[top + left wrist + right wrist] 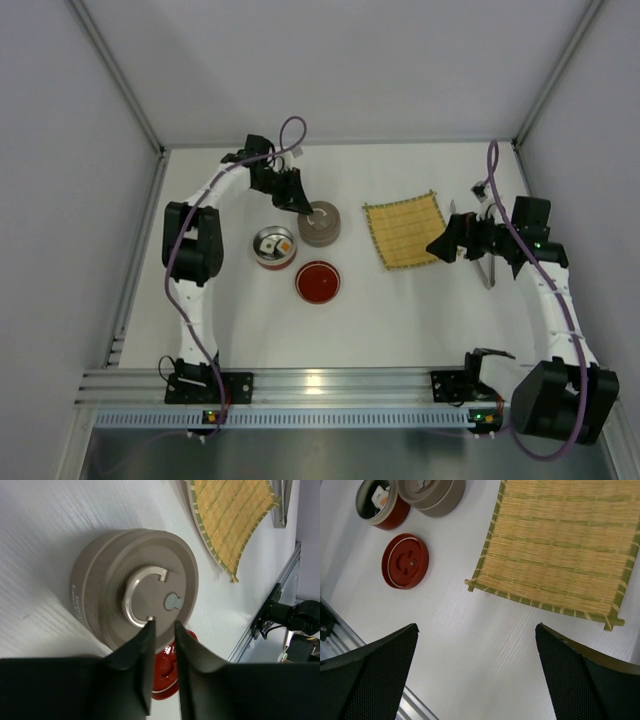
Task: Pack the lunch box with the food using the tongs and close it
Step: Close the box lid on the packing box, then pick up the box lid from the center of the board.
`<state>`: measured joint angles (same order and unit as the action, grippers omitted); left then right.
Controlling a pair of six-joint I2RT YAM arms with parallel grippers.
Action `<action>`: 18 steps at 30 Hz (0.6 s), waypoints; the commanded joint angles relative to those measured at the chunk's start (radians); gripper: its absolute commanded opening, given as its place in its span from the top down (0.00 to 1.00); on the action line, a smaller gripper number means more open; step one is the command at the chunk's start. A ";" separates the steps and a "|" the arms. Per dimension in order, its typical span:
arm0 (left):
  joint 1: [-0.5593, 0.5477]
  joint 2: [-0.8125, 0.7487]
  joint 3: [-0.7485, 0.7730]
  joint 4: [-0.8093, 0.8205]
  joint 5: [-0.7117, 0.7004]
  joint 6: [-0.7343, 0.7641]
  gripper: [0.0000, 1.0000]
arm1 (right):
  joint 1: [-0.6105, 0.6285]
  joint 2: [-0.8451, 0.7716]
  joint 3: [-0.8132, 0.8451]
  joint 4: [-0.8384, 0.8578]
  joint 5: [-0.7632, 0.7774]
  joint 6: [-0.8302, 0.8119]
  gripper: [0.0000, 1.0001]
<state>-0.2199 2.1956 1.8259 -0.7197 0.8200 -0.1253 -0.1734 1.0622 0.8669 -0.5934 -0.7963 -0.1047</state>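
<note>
The lunch box stands in parts left of the table's centre. An open round tin (257,251) with a red wall (395,521) holds the food (275,243), white sushi pieces with an orange centre (380,497). Behind it sits a taupe round tier (322,228) whose lid carries a metal ring handle (131,600). My left gripper (163,627) hovers over that lid, its jaws a narrow gap apart with nothing between; one fingertip (149,626) touches the ring's end. The tongs (487,268) lie right of the mat, by my wide-open, empty right gripper (476,627).
A red lid (318,282) lies on the table in front of the tin, also in the right wrist view (405,561). The yellow bamboo mat (405,230) lies flat at centre right (560,550). An aluminium rail (320,385) runs along the near edge.
</note>
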 commanded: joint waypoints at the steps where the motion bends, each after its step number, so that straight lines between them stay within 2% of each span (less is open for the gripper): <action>1: 0.007 -0.230 -0.046 0.014 0.067 0.039 0.68 | 0.098 -0.079 0.061 -0.052 -0.020 -0.206 0.01; 3: 0.007 -0.292 -0.089 -0.027 0.087 0.091 0.52 | 0.185 -0.122 0.041 -0.045 0.028 -0.281 0.02; 4: 0.007 -0.319 -0.102 -0.052 0.106 0.107 0.41 | 0.315 -0.158 0.032 -0.042 0.089 -0.362 0.04; 5: 0.008 -0.368 -0.114 -0.101 0.119 0.145 0.31 | 0.380 -0.169 0.023 -0.037 0.123 -0.401 0.05; 6: 0.010 -0.393 -0.140 -0.122 0.128 0.160 0.27 | 0.435 -0.174 0.009 -0.033 0.155 -0.433 0.07; 7: 0.011 -0.416 -0.154 -0.142 0.143 0.173 0.12 | 0.536 -0.156 0.011 -0.036 0.196 -0.497 0.08; 9: 0.020 -0.485 -0.210 -0.161 0.149 0.185 0.02 | 0.613 -0.110 0.036 -0.049 0.224 -0.549 0.11; 12: 0.045 -0.568 -0.295 -0.115 0.160 0.167 0.02 | 0.773 0.022 0.090 -0.062 0.325 -0.645 0.14; 13: 0.057 -0.580 -0.309 -0.107 0.172 0.161 0.02 | 0.857 0.091 0.101 -0.068 0.400 -0.689 0.14; 18: 0.232 -0.620 -0.356 -0.102 0.327 0.139 0.02 | 0.989 0.241 0.127 -0.031 0.474 -0.754 0.18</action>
<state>-0.0772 1.5970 1.4963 -0.8230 1.0222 0.0036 0.7589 1.2682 0.9501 -0.6220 -0.4053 -0.7494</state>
